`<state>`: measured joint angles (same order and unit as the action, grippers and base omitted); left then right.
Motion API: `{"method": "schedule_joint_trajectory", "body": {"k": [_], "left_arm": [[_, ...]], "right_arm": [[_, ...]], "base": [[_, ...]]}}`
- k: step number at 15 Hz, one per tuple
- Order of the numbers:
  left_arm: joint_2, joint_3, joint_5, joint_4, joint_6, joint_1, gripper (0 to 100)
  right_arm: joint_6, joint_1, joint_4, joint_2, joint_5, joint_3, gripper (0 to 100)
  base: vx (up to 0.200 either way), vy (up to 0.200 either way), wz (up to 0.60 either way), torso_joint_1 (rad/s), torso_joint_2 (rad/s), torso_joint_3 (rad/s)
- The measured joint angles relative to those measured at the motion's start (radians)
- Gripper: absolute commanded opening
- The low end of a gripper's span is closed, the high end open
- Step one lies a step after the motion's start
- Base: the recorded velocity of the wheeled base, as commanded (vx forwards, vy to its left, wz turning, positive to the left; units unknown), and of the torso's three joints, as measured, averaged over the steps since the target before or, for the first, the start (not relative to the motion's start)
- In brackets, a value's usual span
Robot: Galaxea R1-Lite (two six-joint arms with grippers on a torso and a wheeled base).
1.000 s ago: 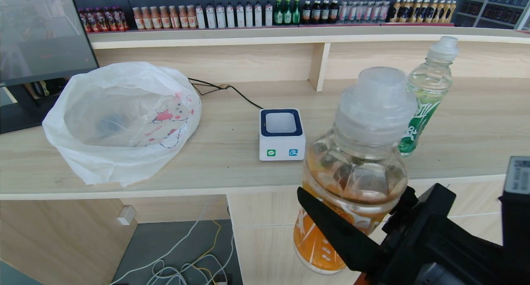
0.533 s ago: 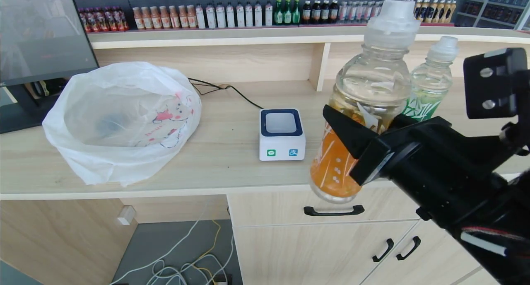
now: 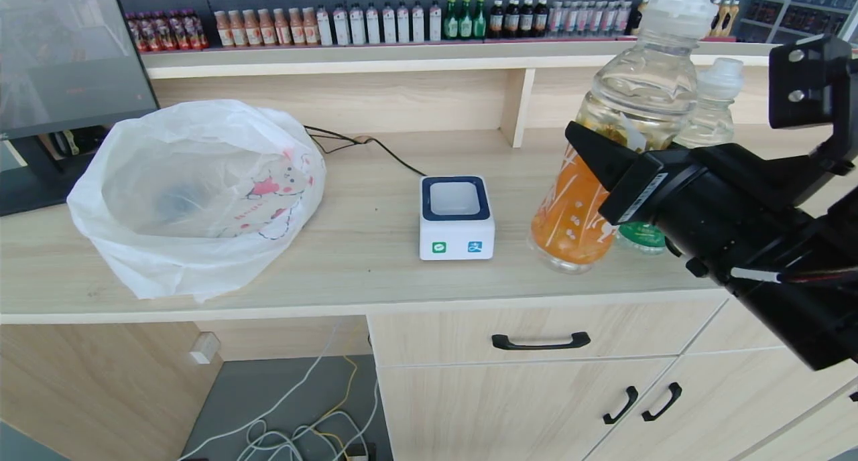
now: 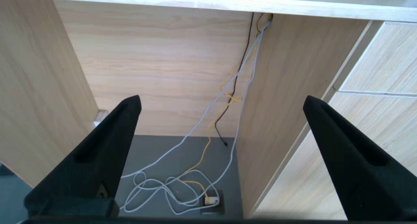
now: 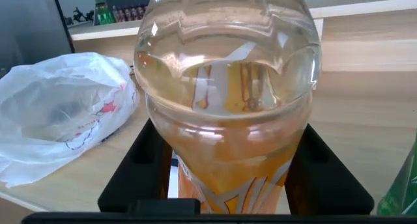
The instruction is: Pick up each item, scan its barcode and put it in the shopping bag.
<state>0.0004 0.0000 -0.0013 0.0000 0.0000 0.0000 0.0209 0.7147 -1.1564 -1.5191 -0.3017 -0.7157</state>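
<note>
My right gripper [image 3: 620,173] is shut on an orange-labelled drink bottle [image 3: 613,146] with a clear cap, held upright just above the counter, right of the white scanner [image 3: 456,216]. In the right wrist view the orange bottle [image 5: 228,113] sits between the black fingers [image 5: 140,165]. Partly behind it on the counter stands a green-labelled bottle [image 3: 714,116]. The white shopping bag [image 3: 194,193] lies open on the counter's left and the same bag [image 5: 62,116] shows in the right wrist view. My left gripper [image 4: 218,159] hangs open below the counter edge, over floor cables.
A dark monitor [image 3: 64,52] stands at the far left behind the bag. A raised wooden shelf [image 3: 469,59] runs along the counter's back, with a divider [image 3: 517,106]. Black cables [image 3: 355,143] run behind the scanner. Drawers with black handles [image 3: 539,342] sit under the counter.
My right gripper has carried the orange bottle up and away from the camera, from below the counter front to above the counter right of the scanner, now covering part of the green bottle.
</note>
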Motion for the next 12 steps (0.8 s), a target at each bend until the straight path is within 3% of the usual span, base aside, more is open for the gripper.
{"method": "schedule_joint_trajectory", "body": {"k": [7, 12], "left_arm": [[0.0, 0.0, 0.0, 0.0, 0.0, 0.0, 100], [0.0, 0.0, 0.0, 0.0, -0.001, 0.0, 100]], "right_arm": [[0.003, -0.044, -0.029, -0.008, -0.012, 0.004, 0], [-0.002, -0.109, -0.067, -0.021, 0.047, 0.018, 0]], "base": [[0.0, 0.0, 0.0, 0.0, 0.0, 0.0], [0.0, 0.0, 0.0, 0.0, 0.0, 0.0]]}}
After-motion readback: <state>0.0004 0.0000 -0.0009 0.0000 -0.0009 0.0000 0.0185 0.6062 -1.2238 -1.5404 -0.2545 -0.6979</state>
